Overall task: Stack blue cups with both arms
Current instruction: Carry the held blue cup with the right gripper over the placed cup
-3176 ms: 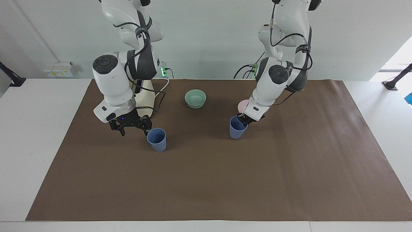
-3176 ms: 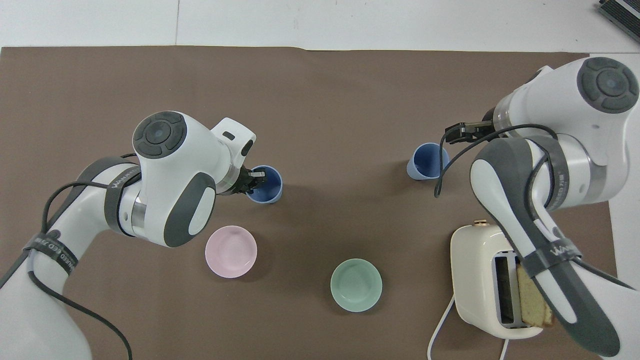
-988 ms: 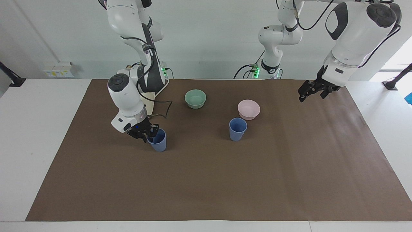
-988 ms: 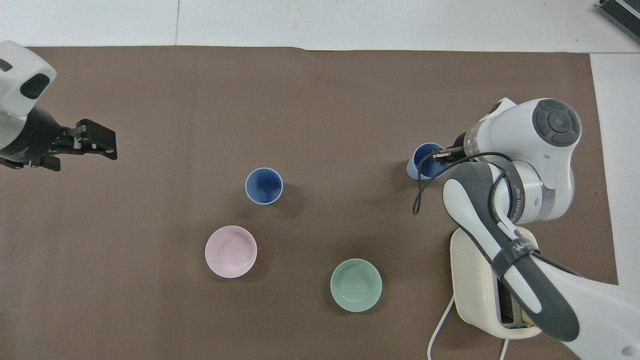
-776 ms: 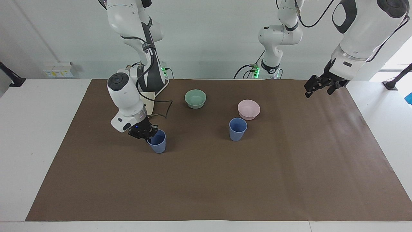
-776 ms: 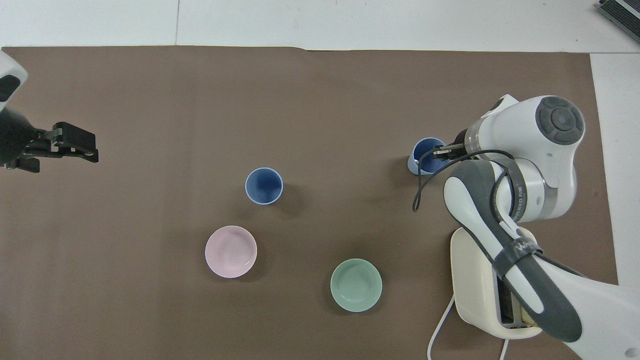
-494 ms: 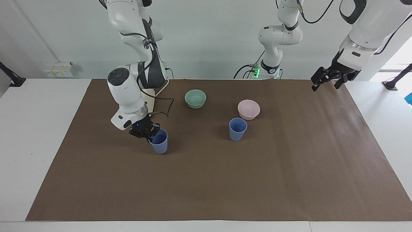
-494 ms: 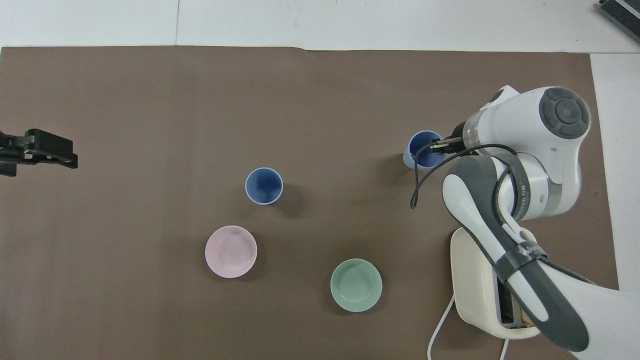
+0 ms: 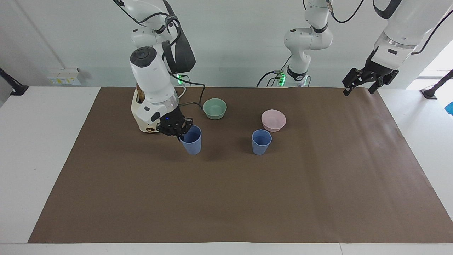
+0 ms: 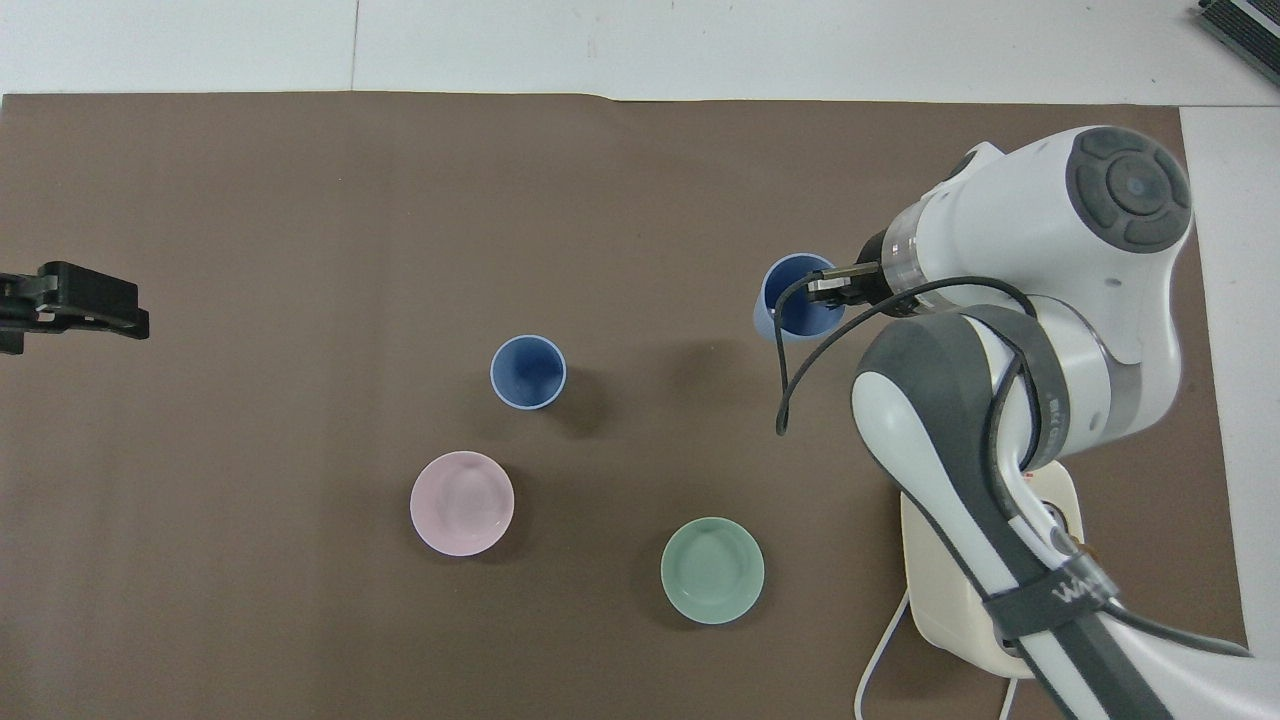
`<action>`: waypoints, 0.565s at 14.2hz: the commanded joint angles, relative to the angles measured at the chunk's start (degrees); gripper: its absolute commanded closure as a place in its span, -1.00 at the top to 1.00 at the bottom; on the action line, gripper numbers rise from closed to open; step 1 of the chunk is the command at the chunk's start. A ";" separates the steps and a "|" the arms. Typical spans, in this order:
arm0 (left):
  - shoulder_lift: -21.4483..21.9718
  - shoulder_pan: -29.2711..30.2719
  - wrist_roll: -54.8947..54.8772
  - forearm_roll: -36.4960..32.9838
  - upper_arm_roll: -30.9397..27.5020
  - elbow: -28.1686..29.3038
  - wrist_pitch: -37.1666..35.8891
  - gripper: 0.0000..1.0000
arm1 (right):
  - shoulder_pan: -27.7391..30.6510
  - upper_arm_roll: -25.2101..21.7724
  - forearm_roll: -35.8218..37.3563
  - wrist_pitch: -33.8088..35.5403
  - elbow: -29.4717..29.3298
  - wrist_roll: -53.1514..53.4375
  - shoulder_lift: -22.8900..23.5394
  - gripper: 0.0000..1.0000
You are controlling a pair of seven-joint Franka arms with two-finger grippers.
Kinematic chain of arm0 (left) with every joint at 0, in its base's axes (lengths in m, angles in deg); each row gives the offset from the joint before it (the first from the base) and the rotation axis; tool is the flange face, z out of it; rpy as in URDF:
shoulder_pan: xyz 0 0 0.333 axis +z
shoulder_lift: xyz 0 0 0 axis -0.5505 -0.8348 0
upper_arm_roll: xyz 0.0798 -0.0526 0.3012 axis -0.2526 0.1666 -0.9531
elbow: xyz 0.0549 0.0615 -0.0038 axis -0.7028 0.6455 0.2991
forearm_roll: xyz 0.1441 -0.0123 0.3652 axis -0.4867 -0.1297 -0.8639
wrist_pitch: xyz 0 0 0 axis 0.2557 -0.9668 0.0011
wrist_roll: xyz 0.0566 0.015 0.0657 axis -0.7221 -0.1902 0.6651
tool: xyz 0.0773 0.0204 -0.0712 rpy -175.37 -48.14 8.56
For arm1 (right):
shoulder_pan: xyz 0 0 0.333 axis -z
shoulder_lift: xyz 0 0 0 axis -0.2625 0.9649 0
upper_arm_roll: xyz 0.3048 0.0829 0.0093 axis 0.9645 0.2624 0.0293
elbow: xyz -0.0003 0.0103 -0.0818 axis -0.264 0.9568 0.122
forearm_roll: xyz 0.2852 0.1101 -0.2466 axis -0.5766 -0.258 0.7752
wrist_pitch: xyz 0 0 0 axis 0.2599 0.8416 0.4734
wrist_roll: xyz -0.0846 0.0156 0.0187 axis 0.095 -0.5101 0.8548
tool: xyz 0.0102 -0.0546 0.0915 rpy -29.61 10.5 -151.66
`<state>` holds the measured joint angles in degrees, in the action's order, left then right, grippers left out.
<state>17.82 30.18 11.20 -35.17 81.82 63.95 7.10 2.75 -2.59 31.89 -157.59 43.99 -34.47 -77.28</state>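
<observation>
- Periwinkle-blue plastic, two tumblers. Held cup (image 9: 191, 140) hangs from the right gripper (image 9: 177, 129), lifted clear of the brown mat (image 9: 226, 198), its shadow on the mat below it. It is over the stretch between the toaster (image 9: 141, 117) and the standing cup (image 9: 261, 141).
- Right gripper: fingertips pinched shut on the held cup's rim, one finger inside the wall, one outside. Overhead view shows the same bite on the rim (image 10: 835, 285).
- Standing cup sits upright on the mat, mouth up, just beside the pink bowl (image 9: 273, 120) and farther from the robots than it.
- Mint-green bowl (image 9: 214, 108) sits nearer the robots, toward the toaster. Neither bowl is in play.
- Left gripper (image 9: 364, 79) waits high over the mat's edge at the left arm's end, jaws apart, nothing in them.
- Judgement: carry step, cup lifted and bound for the standing cup; nesting not yet done.
- Risks:
  - A one-wall rim pinch lets the cup swing or tilt, so its base could catch the standing cup's rim and tip it.
  - Off-centre descent could shove the standing cup into the pink bowl.
  - Slick plastic could slip from the pinch mid-carry.
  - Releasing too high, the cup could bounce out rather than seat.
</observation>
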 commanded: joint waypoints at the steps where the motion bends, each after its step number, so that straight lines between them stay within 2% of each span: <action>1: 0.32 0.41 -0.66 -0.76 0.41 -0.28 -0.40 1.00 | -0.71 3.56 0.32 1.90 -3.26 6.13 0.39 -1.00; 8: 0.67 0.41 -0.57 -0.67 0.41 -0.02 -0.75 1.00 | -10.55 3.66 0.58 3.83 -7.82 16.07 1.26 -1.00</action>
<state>17.83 30.18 11.20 -35.17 81.82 63.95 7.10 -6.00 1.01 32.00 -155.59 39.37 -21.62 -77.28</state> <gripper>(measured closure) 0.000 0.956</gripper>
